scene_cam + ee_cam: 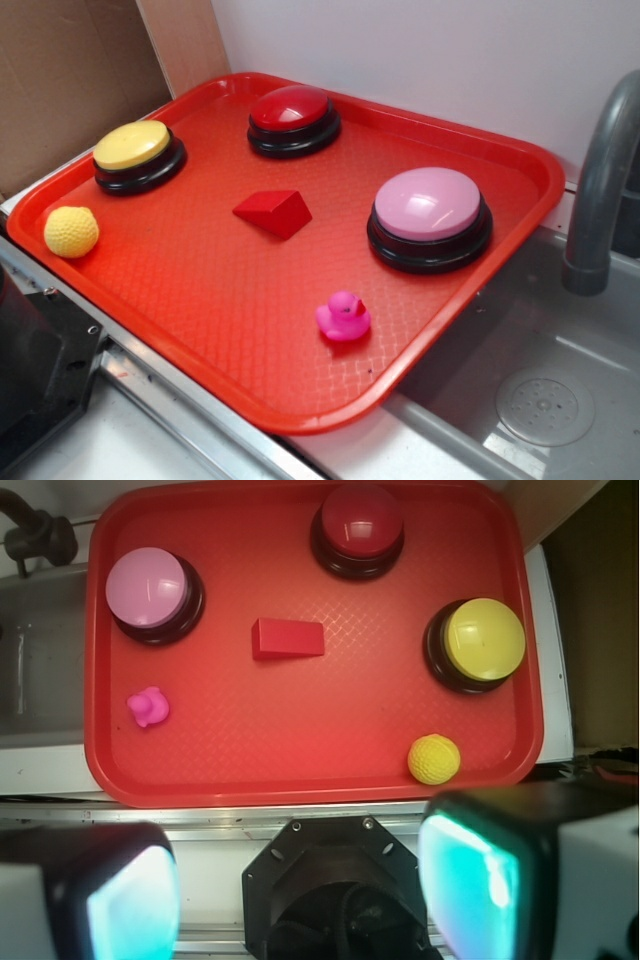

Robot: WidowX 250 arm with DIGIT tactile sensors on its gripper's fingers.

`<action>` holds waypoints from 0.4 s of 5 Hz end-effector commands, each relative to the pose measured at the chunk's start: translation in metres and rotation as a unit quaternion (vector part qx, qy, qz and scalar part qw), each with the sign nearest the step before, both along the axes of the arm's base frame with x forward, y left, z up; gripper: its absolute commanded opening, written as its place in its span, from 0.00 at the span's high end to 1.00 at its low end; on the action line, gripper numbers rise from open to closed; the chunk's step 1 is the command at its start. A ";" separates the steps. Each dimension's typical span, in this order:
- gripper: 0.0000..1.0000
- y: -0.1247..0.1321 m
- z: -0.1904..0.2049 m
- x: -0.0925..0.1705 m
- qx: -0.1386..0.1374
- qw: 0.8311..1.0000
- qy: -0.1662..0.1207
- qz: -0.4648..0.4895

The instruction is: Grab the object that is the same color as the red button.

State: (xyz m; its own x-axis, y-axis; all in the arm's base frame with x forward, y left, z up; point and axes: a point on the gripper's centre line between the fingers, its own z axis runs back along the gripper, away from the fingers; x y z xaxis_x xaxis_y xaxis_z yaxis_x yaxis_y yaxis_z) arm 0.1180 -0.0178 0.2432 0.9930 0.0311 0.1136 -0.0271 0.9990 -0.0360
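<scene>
From my wrist feed the gripper's two fingers [470,880] are blurred and cut off by the bottom edge — and the faucet [603,190] runs off the exterior frame's right edge, spout still seen.

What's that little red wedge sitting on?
The red wedge rests directly on the red tray, on its textured floor. The patch of tray beneath it is covered, so nothing there can be seen.

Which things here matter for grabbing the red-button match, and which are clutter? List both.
Job: small matte red wedge block; glossy dark-red dome button; open gripper.

Clutter: pink rubber duck; yellow dimpled ball; pink-topped button; yellow-topped button.
</scene>
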 end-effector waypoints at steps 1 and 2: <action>0.00 0.000 0.000 0.000 0.000 1.000 0.000 0.000; 0.00 0.003 0.003 0.040 -0.014 0.997 -0.005 -0.071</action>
State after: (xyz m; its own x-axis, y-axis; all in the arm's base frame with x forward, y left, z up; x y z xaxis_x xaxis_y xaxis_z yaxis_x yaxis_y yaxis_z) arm 0.1537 -0.0141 0.2352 0.9928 -0.0958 0.0718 0.1002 0.9931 -0.0617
